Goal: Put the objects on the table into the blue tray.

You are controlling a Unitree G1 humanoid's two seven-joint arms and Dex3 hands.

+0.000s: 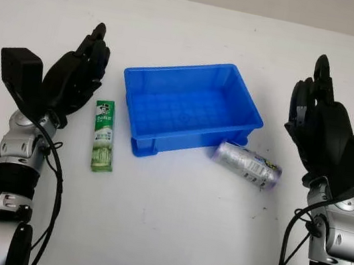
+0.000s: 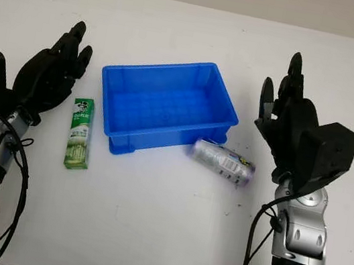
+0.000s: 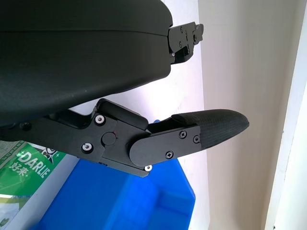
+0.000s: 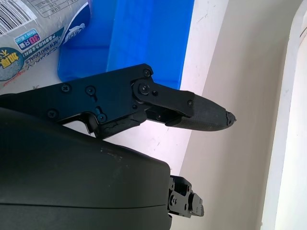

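So the blue tray (image 1: 191,108) sits mid-table (image 1: 168,226), nothing in it. The green toothpaste box (image 1: 104,135) lies flat just off the tray's left side, right next to the left hand (image 1: 77,78), which is open and holding nothing, a bit left of the box. On the other side, the silver packet (image 1: 247,165) lies against the tray's front right corner, and the right hand (image 1: 315,118) is open too, off to the packet's right, not touching it. The wrist views add close-up detail: the left one catches the box's DARLIE print (image 3: 29,165) beside the tray wall, and the right one shows the packet's barcode label (image 4: 33,28).
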